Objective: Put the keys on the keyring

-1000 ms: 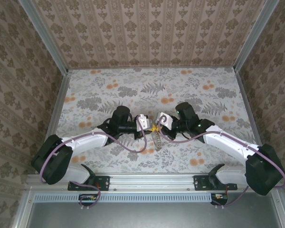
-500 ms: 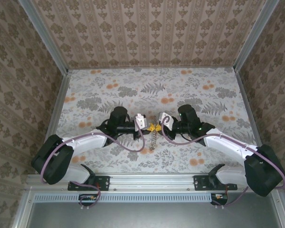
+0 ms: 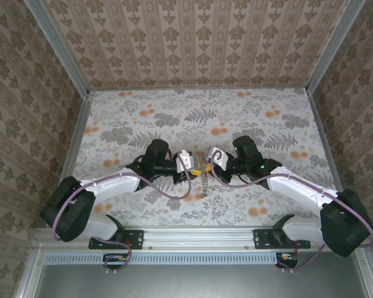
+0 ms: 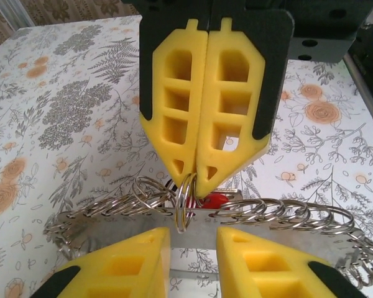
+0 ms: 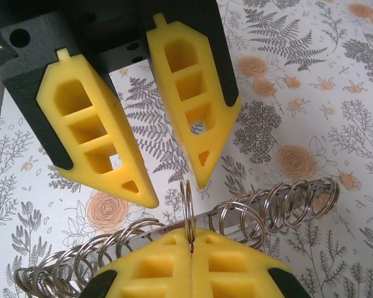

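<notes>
The right gripper (image 5: 191,241) has its yellow fingers pressed together, pinching a thin silver keyring (image 5: 188,211) upright at their tips. The left gripper (image 5: 174,189) faces it, fingers spread, tips near the ring's free edge. A red key head (image 4: 216,200) sits just behind the right fingertips.

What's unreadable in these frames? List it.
- Red key head, left wrist view: mostly behind the right gripper; unclear whether it is threaded on the split ring.
- Ring rack, top view: too small to make out single rings or keys.
- Ring rack's left end, right wrist view: cut off by the bottom edge.
</notes>
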Robot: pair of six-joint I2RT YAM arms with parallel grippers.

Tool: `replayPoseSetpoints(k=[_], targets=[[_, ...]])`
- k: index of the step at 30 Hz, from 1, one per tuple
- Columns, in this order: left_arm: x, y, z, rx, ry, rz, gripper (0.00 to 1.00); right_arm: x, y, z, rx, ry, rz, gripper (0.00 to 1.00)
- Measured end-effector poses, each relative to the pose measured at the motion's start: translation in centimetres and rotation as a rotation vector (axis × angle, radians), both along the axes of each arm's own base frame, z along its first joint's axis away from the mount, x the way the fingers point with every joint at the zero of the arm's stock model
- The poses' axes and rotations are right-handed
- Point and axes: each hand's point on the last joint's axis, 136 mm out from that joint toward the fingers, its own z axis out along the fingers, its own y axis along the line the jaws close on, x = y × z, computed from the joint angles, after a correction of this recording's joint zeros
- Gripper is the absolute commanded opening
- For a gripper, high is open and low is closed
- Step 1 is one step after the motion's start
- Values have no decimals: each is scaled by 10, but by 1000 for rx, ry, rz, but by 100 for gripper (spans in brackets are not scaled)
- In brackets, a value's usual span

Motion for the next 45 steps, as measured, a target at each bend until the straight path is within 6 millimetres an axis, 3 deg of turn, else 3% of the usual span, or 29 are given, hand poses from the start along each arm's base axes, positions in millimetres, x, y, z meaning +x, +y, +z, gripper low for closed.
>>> replayPoseSetpoints(k=[8, 16, 19, 33, 45], targets=[[-1, -5, 5, -1, -16, -7, 26, -1, 1, 2, -22, -11, 8, 1], [-1, -7, 9, -5, -21, -11, 13, -1, 0, 0, -38, -15, 11, 1], [0, -7, 9, -2, -25, -9, 3, -2, 0, 0, -42, -11, 11, 2], [0, -14, 7, 18, -7, -36, 11, -3, 0, -1, -43, -6, 13, 3], [-2, -14, 7, 33, -8, -51, 0, -3, 0, -1, -43, -7, 12, 5]])
